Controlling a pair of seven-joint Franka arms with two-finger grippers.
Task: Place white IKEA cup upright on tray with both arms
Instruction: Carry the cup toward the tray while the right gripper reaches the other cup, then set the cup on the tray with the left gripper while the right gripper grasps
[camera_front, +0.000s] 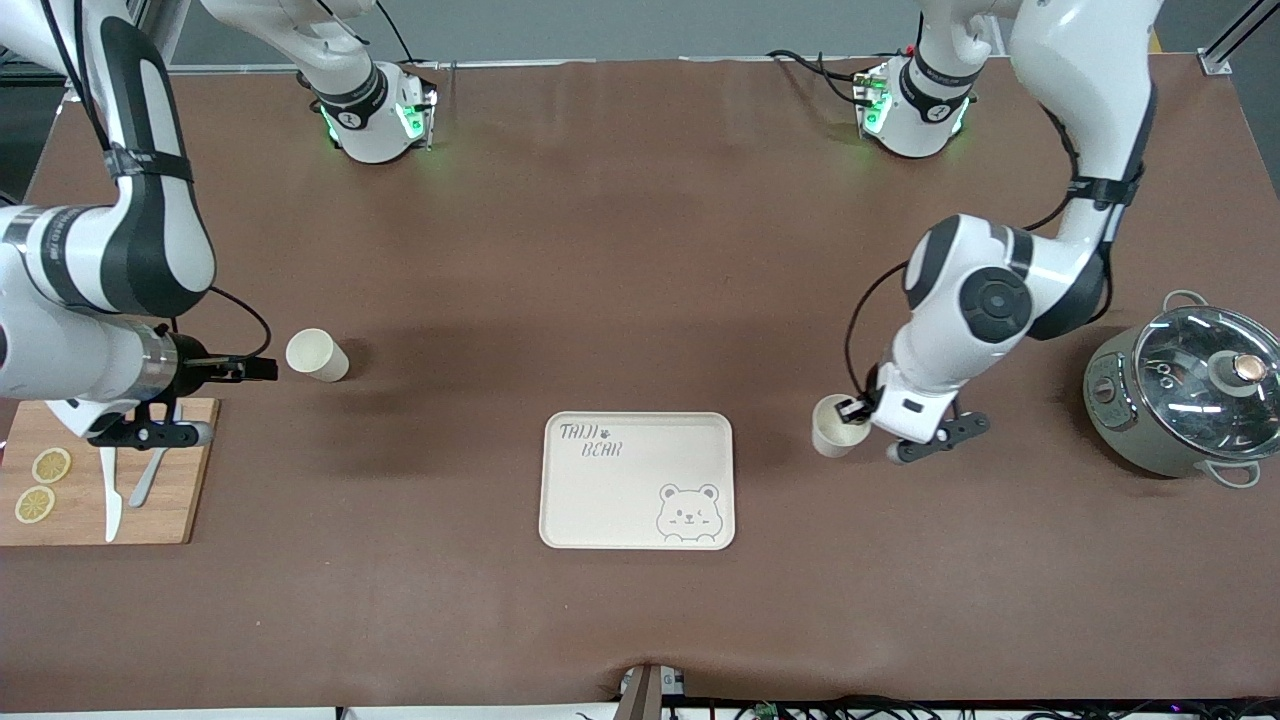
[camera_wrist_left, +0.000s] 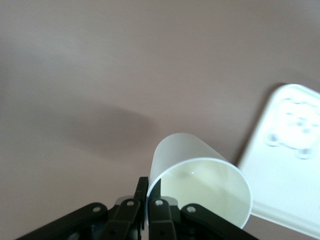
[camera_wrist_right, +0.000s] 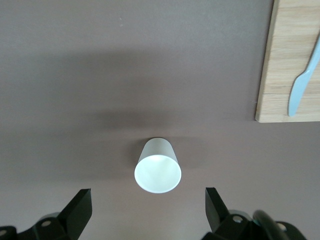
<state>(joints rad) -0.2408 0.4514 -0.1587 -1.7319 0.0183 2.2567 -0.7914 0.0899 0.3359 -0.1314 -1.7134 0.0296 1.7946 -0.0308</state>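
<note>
White plastic cups number two. Nearest the front camera lies the flat cream tray (camera_front: 637, 480) with bear drawing. Beside it, toward the left arm's end, the left hand (camera_front: 852, 410) pinches one cup's (camera_front: 836, 425) rim, likely for lifting. The right hand (camera_front: 262, 369), fingers wide, faces the upright second cup (camera_front: 317, 355) on the brown surface (camera_front: 640, 250); its base is hidden.

Light: even and soft from overhead, moderately bright, brown table (camera_front: 640, 250) matte.
Shadows: broad, faint smudges under both arms; a soft one beside each cup (camera_wrist_right: 158, 166).
Glare: bright reflections on the pot lid (camera_front: 1205, 375); green glow at the arm bases.
Focus: front view crisp; left wrist view blurs the tray (camera_wrist_left: 290, 160).
</note>
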